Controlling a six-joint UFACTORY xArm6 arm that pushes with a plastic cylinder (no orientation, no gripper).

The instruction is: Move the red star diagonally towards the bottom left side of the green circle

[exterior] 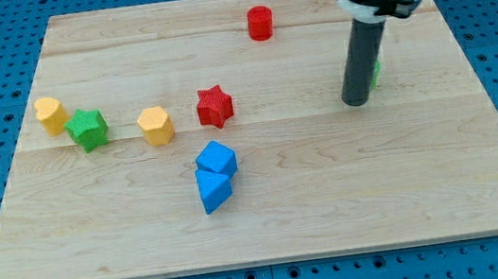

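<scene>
The red star (213,106) lies near the middle of the wooden board (127,231). My tip (355,102) rests on the board far to the star's right. A green block, probably the green circle (375,72), is almost wholly hidden behind the rod; only a green sliver shows at the rod's right side. The tip is at that block's lower left and appears to touch it. The star stands apart from the tip.
A red cylinder (259,23) stands near the view's top. A yellow block (156,125) lies left of the star. A green star (88,129) and another yellow block (50,115) lie at the left. Two blue blocks (214,175) touch below the star.
</scene>
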